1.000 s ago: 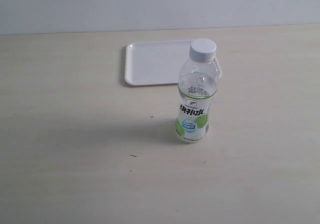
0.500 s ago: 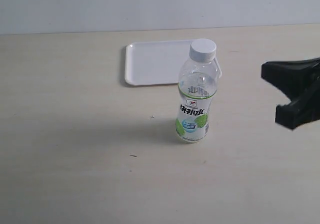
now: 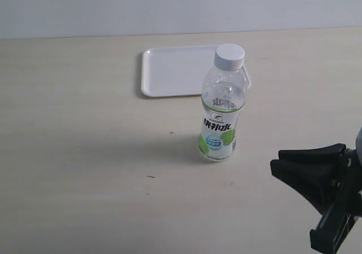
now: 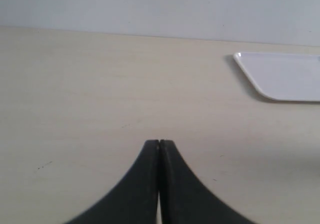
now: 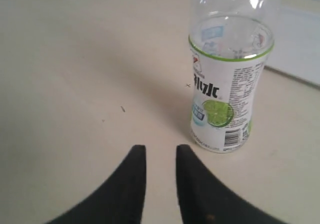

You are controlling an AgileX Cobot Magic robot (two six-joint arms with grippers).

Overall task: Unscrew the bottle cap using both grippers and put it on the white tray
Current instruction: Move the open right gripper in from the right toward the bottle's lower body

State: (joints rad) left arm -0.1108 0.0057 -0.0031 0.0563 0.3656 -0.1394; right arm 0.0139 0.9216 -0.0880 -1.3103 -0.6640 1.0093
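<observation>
Sitting screwed onto the neck of the bottle, the bottle cap is showing white and round at the top, with nothing touching it. The bottle is standing upright near the middle of the counter, its green and white label facing forward in the exterior view. From the right wrist view the bottle is showing a lime picture and a barcode, and the cap is falling outside that picture.

Just behind the bottle, toward the far edge of the counter, the white tray is lying flat; the bottle is overlapping its right part in the exterior view. A corner of the tray is also appearing in the left wrist view and a strip of it in the right wrist view.

Near the counter's near right corner, the right gripper is reaching in, apart from the bottle. Its fingers are standing parted with a clear gap between the tips, gripping nothing and pointing toward the bottle's base.

The left gripper is appearing only in its own wrist view. Its fingers are pressing tip to tip, clenched on nothing, over bare counter.
</observation>
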